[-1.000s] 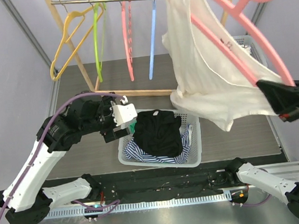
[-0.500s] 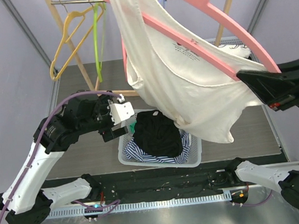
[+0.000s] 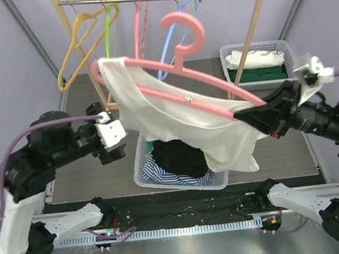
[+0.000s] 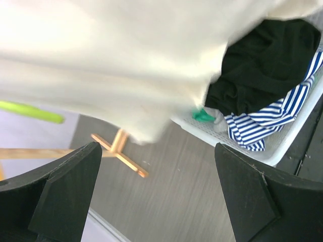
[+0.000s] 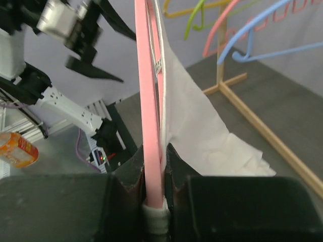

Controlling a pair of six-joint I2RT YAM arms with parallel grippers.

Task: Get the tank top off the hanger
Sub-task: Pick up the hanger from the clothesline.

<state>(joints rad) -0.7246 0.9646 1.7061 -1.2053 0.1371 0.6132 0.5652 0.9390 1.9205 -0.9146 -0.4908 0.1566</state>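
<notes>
My right tool (image 5: 151, 169) is clamped together on one end of the pink plastic hanger (image 3: 186, 99), which I hold aloft and tilted over the bench (image 3: 279, 146), hook uppermost. My left tool (image 4: 156, 151) stands fully apart and grips nothing. Its fingers (image 4: 65, 186) frame the lower edge of the white cotton tank top (image 3: 156, 113) from just below. The garment is on the hanger, draped over both arms, with one shoulder stretched around the far tip and the hem sagging towards the white plastic laundry basket (image 3: 219, 179) of dark and striped clothes. The step in hand, as I judge it, is the first grasp on the cloth. To do it well, I should bring the left tool up onto the shoulder at the far tip and close on the pink arm together with the fabric. I should then hold the hanger level between both tools. A pull straight down would likely bind the neckline against the hook.
</notes>
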